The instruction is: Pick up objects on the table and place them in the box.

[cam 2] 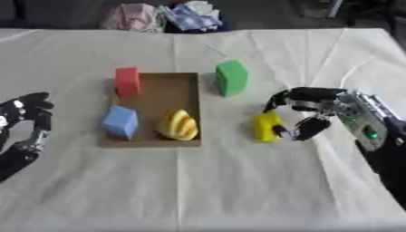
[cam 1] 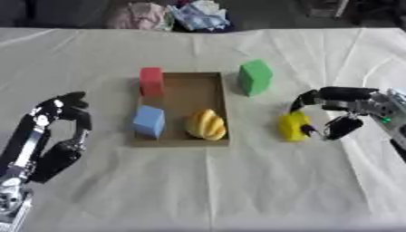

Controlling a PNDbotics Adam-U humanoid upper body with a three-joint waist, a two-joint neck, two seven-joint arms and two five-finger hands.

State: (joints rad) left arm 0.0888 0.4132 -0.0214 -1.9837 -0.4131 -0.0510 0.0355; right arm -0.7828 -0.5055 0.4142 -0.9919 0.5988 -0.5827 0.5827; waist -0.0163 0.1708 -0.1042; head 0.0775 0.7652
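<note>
right robot hand [cam 1: 333, 111] curls around yellow block [cam 1: 293, 126] (right of the box [cam 1: 208, 88])

A box [cam 1: 182, 106] is sitting mid-tabletop [cam 1: 238, 190]. Inside it, a block [cam 1: 149, 121] is lying at the near left with a ribbed object [cam 1: 206, 124] to its right. Another block [cam 1: 152, 81] is standing on the box's far left corner, a third block [cam 1: 255, 77] just beyond its far right corner. Farther right, a small block [cam 1: 293, 126] is sitting against the right hand [cam 1: 337, 108]. The left hand [cam 1: 60, 131] is hanging well left of the box.
</note>
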